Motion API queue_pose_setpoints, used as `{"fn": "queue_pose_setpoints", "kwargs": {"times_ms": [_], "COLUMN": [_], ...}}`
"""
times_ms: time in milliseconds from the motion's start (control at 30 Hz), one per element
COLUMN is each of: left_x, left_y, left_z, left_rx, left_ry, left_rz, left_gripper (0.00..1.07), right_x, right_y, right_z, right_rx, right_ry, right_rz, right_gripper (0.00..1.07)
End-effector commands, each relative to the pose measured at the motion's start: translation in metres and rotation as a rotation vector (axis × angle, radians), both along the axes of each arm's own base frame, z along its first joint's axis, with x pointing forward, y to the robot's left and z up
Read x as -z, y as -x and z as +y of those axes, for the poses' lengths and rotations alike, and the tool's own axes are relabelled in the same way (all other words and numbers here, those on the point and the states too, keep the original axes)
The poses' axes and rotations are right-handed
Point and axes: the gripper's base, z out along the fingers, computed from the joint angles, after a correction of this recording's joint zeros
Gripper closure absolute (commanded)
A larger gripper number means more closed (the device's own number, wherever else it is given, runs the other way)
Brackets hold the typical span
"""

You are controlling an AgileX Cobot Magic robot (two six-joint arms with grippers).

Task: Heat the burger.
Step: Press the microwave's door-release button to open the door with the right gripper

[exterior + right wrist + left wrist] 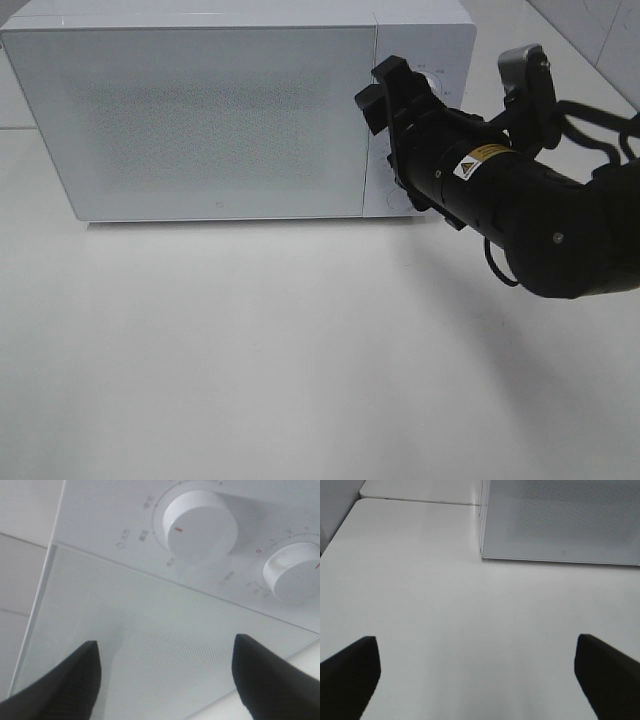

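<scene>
The burger is out of view. A white microwave [220, 120] stands at the back of the table with its door shut. My right gripper [378, 85] hovers at the door's right edge, just in front of the control panel. In the right wrist view this gripper [167, 647] is open with nothing between its fingers, and beyond them are two white knobs, one [200, 527] with a red mark and another [295, 572]. My left gripper [477, 650] is open and empty over bare table, facing the microwave's front corner [485, 555]. It does not show in the exterior high view.
The white table [300, 350] stretches in front of the microwave. A second white surface [420, 490] adjoins the table behind it, left of the microwave. The right arm's black body [540, 220] reaches in from the right edge.
</scene>
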Motion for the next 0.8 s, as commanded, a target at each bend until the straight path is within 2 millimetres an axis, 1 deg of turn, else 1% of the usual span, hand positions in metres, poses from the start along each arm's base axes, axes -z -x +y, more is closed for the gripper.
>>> {"fn": "queue_pose_setpoints", "kwargs": {"times_ms": [33,67,100,133,167,200,300,367,400,467,500,533,567,633,700,733,767,800], "left_x": [0.000,0.000,0.000,0.000,0.000,0.000,0.000,0.000,0.000,0.000,0.000,0.000,0.000,0.000,0.000,0.000,0.000,0.000], "left_y": [0.002,0.002,0.002,0.002,0.002,0.002,0.002,0.002,0.002,0.002,0.002,0.002,0.002,0.002,0.002,0.002,0.002,0.002], "left_z": [-0.001,-0.001,-0.001,-0.001,-0.001,-0.001,-0.001,-0.001,-0.001,-0.001,-0.001,-0.001,-0.001,-0.001,-0.001,-0.001,-0.001,-0.001], "left_rx": [0.001,0.001,0.001,0.001,0.001,0.001,0.001,0.001,0.001,0.001,0.001,0.001,0.001,0.001,0.001,0.001,0.001,0.001], "left_ry": [0.006,0.006,0.006,0.006,0.006,0.006,0.006,0.006,0.006,0.006,0.006,0.006,0.006,0.006,0.006,0.006,0.006,0.006], "left_rz": [-0.026,-0.026,-0.026,-0.026,-0.026,-0.026,-0.026,-0.026,-0.026,-0.026,-0.026,-0.026,-0.026,-0.026,-0.026,-0.026,-0.026,-0.026], "left_gripper": [0.09,0.09,0.09,0.09,0.09,0.09,0.09,0.09,0.09,0.09,0.09,0.09,0.09,0.09,0.09,0.09,0.09,0.09], "right_x": [-0.009,-0.013,-0.017,-0.017,-0.019,-0.024,-0.027,-0.035,-0.035,-0.044,-0.044,-0.050,-0.050,-0.057,-0.060,-0.065,-0.065,-0.072], "right_y": [0.006,0.008,0.013,0.013,0.015,0.020,0.023,0.031,0.031,0.034,0.034,0.037,0.037,0.040,0.041,0.043,0.043,0.047], "right_z": [0.000,-0.001,-0.001,-0.001,-0.002,-0.003,-0.003,-0.002,-0.002,-0.001,-0.001,-0.002,-0.002,-0.005,-0.007,-0.011,-0.011,-0.016], "right_rx": [-0.083,-0.106,-0.158,-0.158,-0.184,-0.236,-0.270,-0.411,-0.411,-0.511,-0.511,-0.566,-0.566,-0.625,-0.639,-0.659,-0.659,-0.669], "right_ry": [0.124,0.164,0.250,0.250,0.293,0.371,0.415,0.579,0.579,0.689,0.689,0.761,0.761,0.865,0.896,0.948,0.948,0.987], "right_rz": [-0.010,-0.012,-0.013,-0.013,-0.018,-0.020,-0.021,0.014,0.014,0.038,0.038,0.066,0.066,0.108,0.124,0.154,0.154,0.176], "right_gripper": [0.36,0.36,0.37,0.37,0.37,0.37,0.37,0.37,0.37,0.37,0.37,0.37,0.37,0.37,0.37,0.37,0.37,0.37]}}
